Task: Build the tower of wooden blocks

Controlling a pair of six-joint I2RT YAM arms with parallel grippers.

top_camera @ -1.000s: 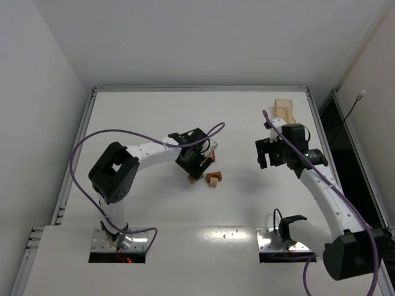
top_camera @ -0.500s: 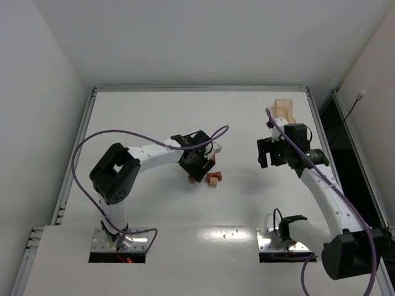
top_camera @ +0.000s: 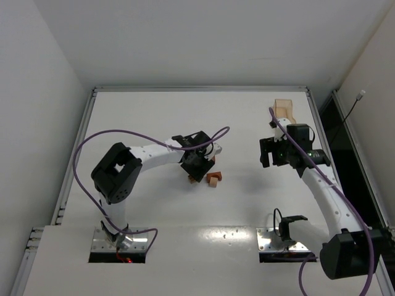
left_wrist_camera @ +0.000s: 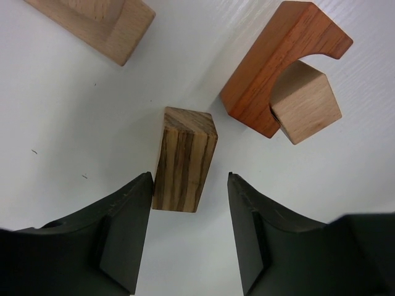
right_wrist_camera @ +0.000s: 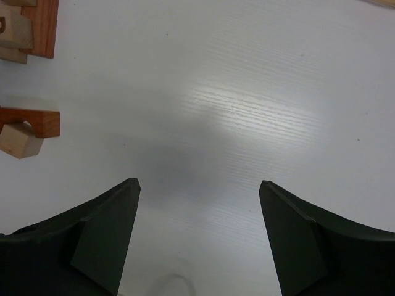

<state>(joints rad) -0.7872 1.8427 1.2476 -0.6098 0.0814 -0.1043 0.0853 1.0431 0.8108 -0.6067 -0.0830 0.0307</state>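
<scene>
A white desk [top_camera: 154,111] boxed in by white walls [top_camera: 55,92] fills the top view, with a translucent tan tray [top_camera: 283,110] at its upper right. The left arm reaches to the middle of the frame. Its left gripper [top_camera: 195,174] points down at the wood blocks [top_camera: 213,179], which lie in 1 loose cluster just right of it. Compared with 1 second ago the gripper head has tipped more steeply and closed in on the cluster. Over the last 0.5 seconds it has barely moved, so I judge it has settled on a target. The right gripper [top_camera: 270,161], right of centre and well apart from the blocks, has drifted slightly rightward.

In the left wrist view, a striped block [left_wrist_camera: 184,160] of dark-grained wood sits at centre between the 2 fingers [left_wrist_camera: 123,246]. They are spread apart: the left-hand one is touching or just beside the block, and the right-hand one shows a clear gap. At upper right a reddish-brown arch [left_wrist_camera: 271,80] lies with a tan cube [left_wrist_camera: 307,102] tucked into its opening. A tan piece [left_wrist_camera: 92,24] is cut off at the upper left.

In the right wrist view, the fingers [right_wrist_camera: 92,240] are spread wide over bare desk with nothing between them. A few blocks peek in at the left edge.

The tower looks not yet begun. Closing on the striped block seems the step in hand.
</scene>
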